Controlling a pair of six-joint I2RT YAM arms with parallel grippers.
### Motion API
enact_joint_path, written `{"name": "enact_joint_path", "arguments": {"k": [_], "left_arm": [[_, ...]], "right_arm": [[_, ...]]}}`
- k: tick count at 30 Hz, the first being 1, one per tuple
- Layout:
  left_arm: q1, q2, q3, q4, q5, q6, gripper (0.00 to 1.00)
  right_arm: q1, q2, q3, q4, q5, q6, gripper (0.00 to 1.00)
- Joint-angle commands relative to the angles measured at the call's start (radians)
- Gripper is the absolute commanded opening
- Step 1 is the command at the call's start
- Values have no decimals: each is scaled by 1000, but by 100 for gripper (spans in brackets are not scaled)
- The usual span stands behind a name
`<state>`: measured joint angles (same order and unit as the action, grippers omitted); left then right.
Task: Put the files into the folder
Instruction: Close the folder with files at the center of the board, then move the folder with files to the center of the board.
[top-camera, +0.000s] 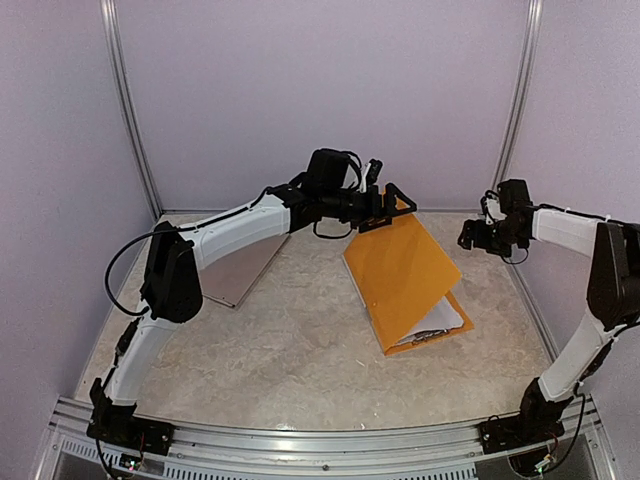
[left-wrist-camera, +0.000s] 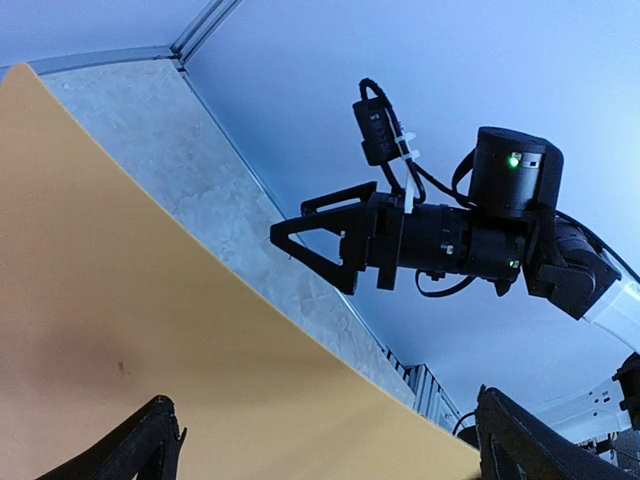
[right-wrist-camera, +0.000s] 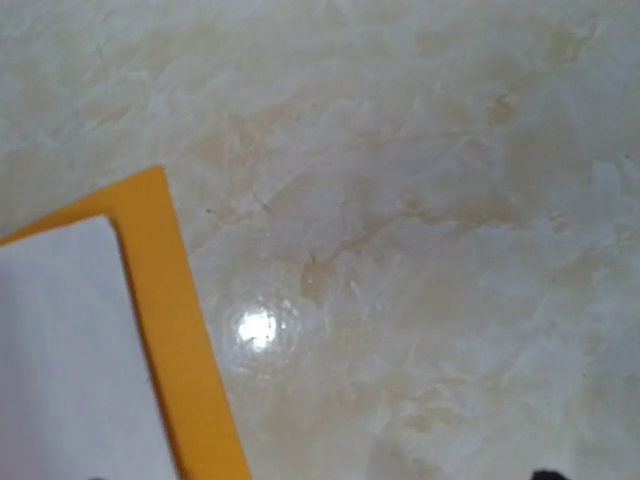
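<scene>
The orange folder (top-camera: 400, 265) lies right of the table's middle with its cover raised at a slant. The files (top-camera: 441, 322) are white sheets on its lower leaf, showing at the near right corner under the cover. My left gripper (top-camera: 385, 205) is open at the cover's far upper edge. In the left wrist view the orange cover (left-wrist-camera: 150, 330) fills the space between its wide-apart fingers (left-wrist-camera: 150, 445). My right gripper (top-camera: 474, 236) hangs open in the air to the right of the folder, holding nothing. Below it, the right wrist view shows a folder corner (right-wrist-camera: 170, 300) and white sheet (right-wrist-camera: 60, 350).
A flat grey board (top-camera: 243, 270) lies on the marbled table (top-camera: 300, 350) under the left arm. Pale walls with metal corner posts (top-camera: 130, 110) enclose the back and sides. The right arm's gripper (left-wrist-camera: 320, 240) shows in the left wrist view, above the cover.
</scene>
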<state>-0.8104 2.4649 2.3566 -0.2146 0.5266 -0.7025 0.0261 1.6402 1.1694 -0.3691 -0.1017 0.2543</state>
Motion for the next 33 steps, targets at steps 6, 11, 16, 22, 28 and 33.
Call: {"name": "enact_joint_path", "arguments": {"k": [6,11,16,22,28,33], "left_arm": [[-1,-34,39,-38,64,17,99],[-1,-127,-129,-30,23,31,99],[2,-309,-426,-34,-150,75,99],[21,-520,-710,-103,-334,79,99],[62,-656,-933,-121,-359,17,99],[63,-748,-1065,-112,-426,-42,99]], "right_arm": [[19,-12,-19,-1,-38,-3,89],[24,-31,-23,10,-46,-10,89],[35,11,-29,33,-108,-13,89],[73,81,-59,75,-138,-3,89],[86,88,-139,103,-139,1,89],[100,71,-252,150,-165,17,89]]}}
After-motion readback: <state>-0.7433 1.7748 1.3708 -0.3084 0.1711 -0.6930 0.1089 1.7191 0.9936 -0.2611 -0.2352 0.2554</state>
